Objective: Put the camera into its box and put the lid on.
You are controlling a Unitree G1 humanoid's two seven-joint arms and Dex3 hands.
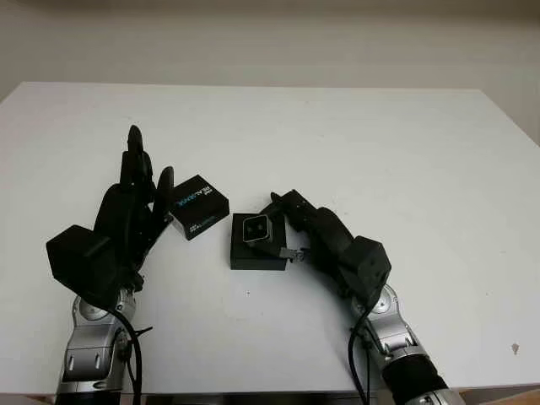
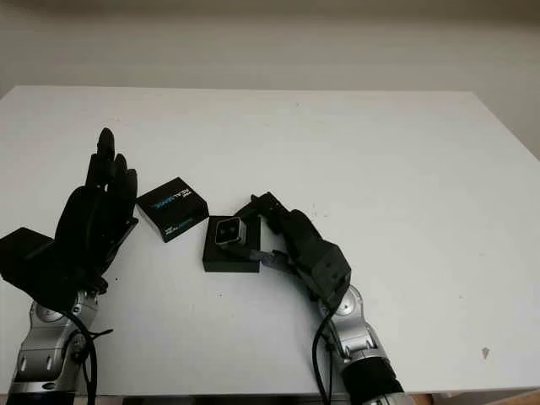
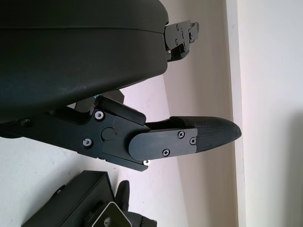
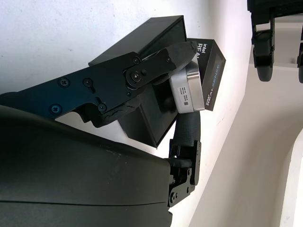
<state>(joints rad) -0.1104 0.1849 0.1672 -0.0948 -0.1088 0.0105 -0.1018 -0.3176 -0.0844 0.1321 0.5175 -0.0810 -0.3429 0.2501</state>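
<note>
A small silver camera (image 1: 256, 228) with a dark face is pinched in my right hand (image 1: 278, 228), just over the far end of the open black box (image 1: 251, 255) near the table's front middle. In the right wrist view the camera (image 4: 187, 90) stands on edge between the fingers (image 4: 175, 54), at the rim of the box (image 4: 142, 113). I cannot tell whether it touches the box. The black lid (image 1: 200, 207) with blue lettering lies flat just left of the box. My left hand (image 1: 148, 164) is open and raised beside the lid's left edge, holding nothing.
The white table (image 1: 354, 143) stretches wide behind and to the right of the box. Its front edge runs close below both arms. A small dark speck (image 1: 515, 347) marks the near right corner.
</note>
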